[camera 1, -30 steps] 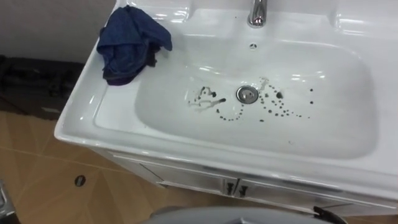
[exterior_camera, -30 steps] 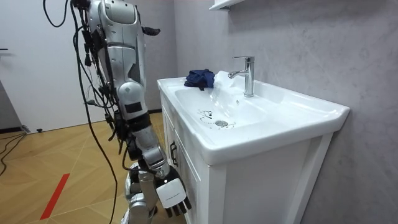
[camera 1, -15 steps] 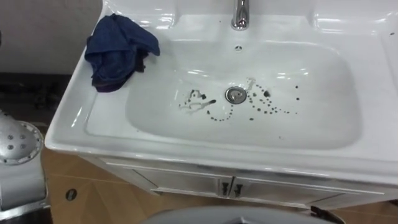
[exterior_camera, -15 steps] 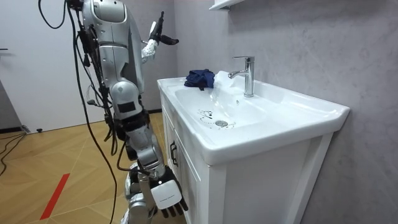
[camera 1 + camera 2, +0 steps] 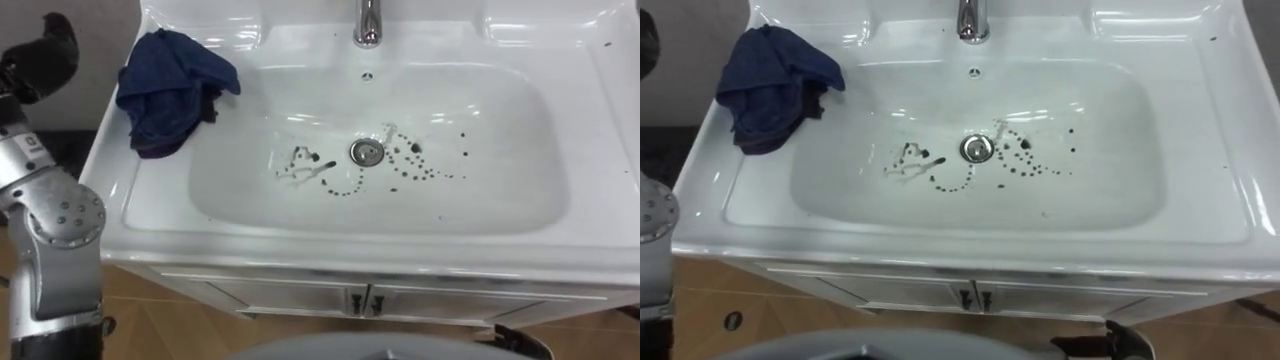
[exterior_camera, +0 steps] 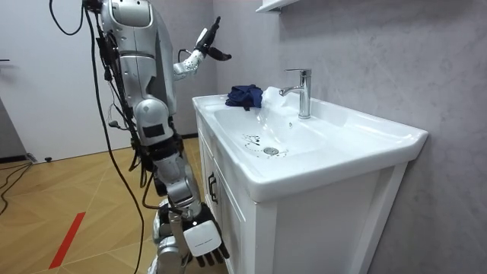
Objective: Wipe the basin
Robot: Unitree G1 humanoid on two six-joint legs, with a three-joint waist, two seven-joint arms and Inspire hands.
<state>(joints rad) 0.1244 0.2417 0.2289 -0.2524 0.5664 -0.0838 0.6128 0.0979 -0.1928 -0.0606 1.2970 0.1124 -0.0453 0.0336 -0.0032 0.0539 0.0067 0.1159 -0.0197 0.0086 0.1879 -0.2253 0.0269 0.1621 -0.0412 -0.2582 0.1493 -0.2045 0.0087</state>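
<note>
**Grey wall, white vanity, one hand up beside the cloth**

Grey plaster wall (image 6: 365, 61) backs a white vanity cabinet (image 6: 304, 228) on a wooden floor (image 6: 61, 190). The robot stands upright at the cabinet's front on the room view's left, facing across the basin.

The white basin (image 5: 480, 195) lies to the right of the left fingers and lower than them. Its bowl is dry-looking and marked with dirt.

The left hand (image 6: 204, 46) is held up at about shoulder height, beside the basin's back left corner. Its fingers are apart, the thumb splayed from the rest, and they hold nothing. In the left eye view the same hand (image 5: 45, 55) shows dark at the upper left, off the basin's edge.

The right hand (image 6: 199, 242) hangs low beside the cabinet front, fingers loose and pointing down, nothing in them.

A crumpled dark blue cloth (image 5: 165, 90) lies on the basin's back left corner, just right of the left fingers and apart from them, one fold drooping toward the bowl.

A chrome faucet (image 5: 367, 22) stands at the middle of the back rim, well to the right of those fingers.

The round drain (image 5: 366, 152) sits at the bowl's centre. Dark specks (image 5: 430, 170) trail to either side of it, with a pale smear (image 5: 300, 165) on the side nearer the left fingers.
</note>
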